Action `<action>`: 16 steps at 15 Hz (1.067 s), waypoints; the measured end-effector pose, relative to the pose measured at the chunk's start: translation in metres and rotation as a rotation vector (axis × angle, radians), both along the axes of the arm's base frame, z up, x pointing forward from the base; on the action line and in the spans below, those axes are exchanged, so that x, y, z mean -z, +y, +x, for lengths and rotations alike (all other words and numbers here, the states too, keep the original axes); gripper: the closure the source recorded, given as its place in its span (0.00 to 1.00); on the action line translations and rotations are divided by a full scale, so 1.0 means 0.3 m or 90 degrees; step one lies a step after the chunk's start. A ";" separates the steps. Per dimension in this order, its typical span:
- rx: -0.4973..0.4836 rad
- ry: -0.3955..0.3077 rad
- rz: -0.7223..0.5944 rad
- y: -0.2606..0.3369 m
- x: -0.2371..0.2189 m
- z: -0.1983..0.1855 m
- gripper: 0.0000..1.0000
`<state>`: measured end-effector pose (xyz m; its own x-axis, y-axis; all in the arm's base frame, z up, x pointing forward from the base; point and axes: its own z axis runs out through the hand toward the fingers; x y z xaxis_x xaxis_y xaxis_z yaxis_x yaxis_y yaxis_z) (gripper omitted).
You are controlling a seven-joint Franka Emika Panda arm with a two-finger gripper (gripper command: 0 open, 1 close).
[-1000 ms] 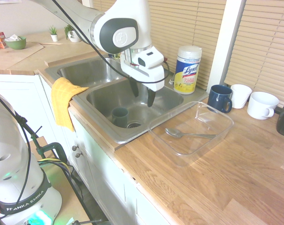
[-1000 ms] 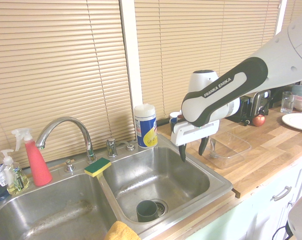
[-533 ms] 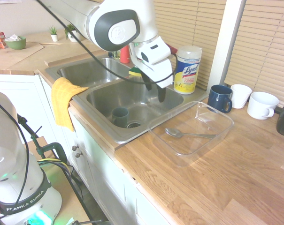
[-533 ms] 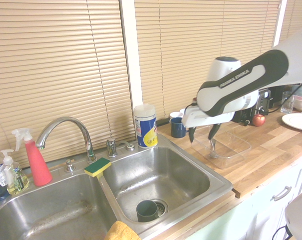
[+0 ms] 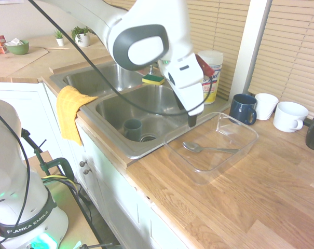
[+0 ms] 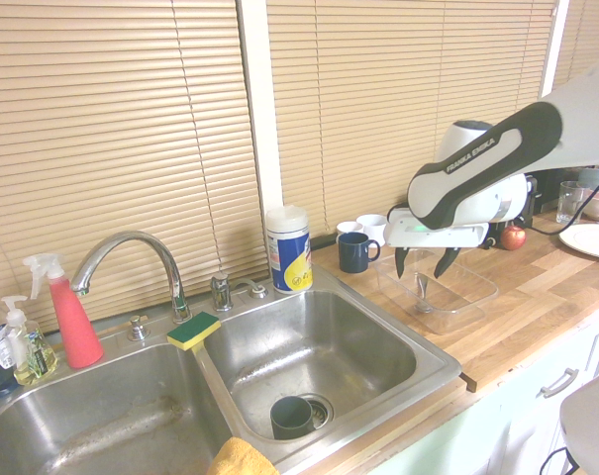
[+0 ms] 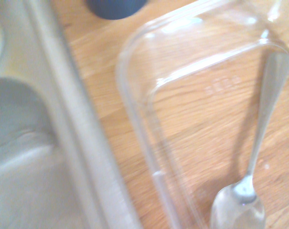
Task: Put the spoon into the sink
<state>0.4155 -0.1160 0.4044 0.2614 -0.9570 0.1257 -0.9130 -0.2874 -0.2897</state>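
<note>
In the first exterior view, the tool [image 5: 187, 113] has shifted from over the right-hand part of the sink [image 5: 151, 111] toward the clear glass dish [image 5: 219, 167], and the yellow-green sponge [image 5: 153, 79] now shows more fully behind it. The spoon [image 5: 194, 148] lies unmoved inside the dish, on the counter [image 5: 281, 176] beside the sink. In the second exterior view, the tool has travelled away from the wipes canister [image 6: 289, 249], leaving the navy mug [image 6: 354, 252] and two white mugs in plain sight; its fingers stand wide apart, holding nothing, above the dish. In the wrist view, the spoon's bowl and handle show within the dish, the sink's rim nearby.
</note>
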 end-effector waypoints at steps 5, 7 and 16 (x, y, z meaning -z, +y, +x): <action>0.052 0.014 0.015 -0.125 0.065 0.019 0.00; 0.070 0.020 0.019 -0.172 0.101 0.029 0.00; 0.045 0.040 -0.035 -0.200 0.210 0.160 1.00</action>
<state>0.4637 -0.1759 0.3414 0.2021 -0.9656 0.1637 -0.9477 -0.2350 -0.2162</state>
